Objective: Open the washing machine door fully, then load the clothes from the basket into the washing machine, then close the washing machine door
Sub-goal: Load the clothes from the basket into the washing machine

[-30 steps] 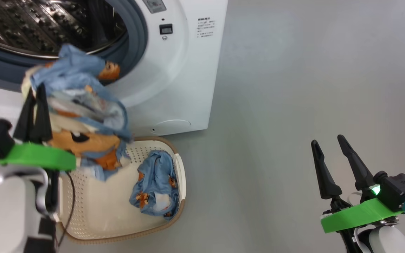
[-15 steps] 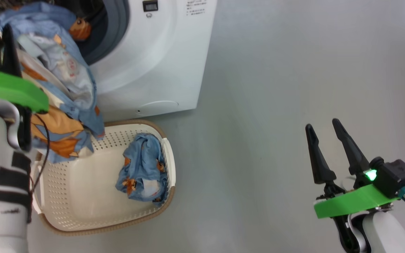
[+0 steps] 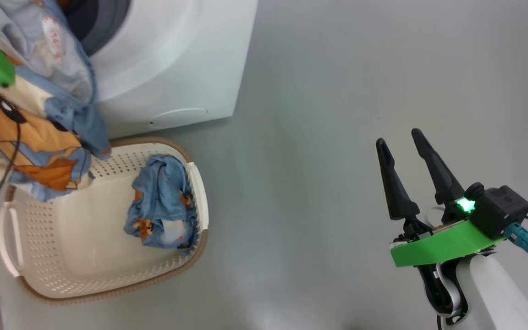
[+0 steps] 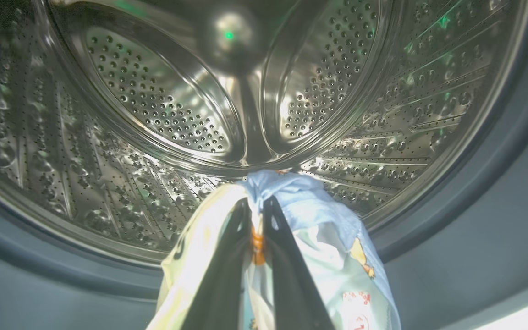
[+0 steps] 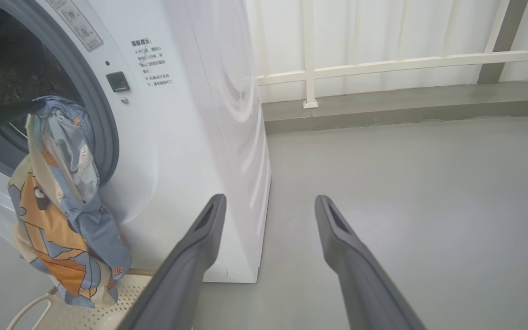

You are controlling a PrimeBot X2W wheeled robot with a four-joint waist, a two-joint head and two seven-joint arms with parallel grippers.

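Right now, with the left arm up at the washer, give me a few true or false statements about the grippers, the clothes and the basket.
1. The left gripper is shut on a blue printed garment at the mouth of the drum. True.
2. The right gripper holds clothes. False: it is open and empty, above the floor.
3. The basket is empty. False: a crumpled blue piece lies in it.
4. The basket stands on the floor close in front of the washing machine. True.

Left claw [image 4: 255, 208] pinches the clothes [image 4: 319, 220] before the steel drum [image 4: 154, 105].
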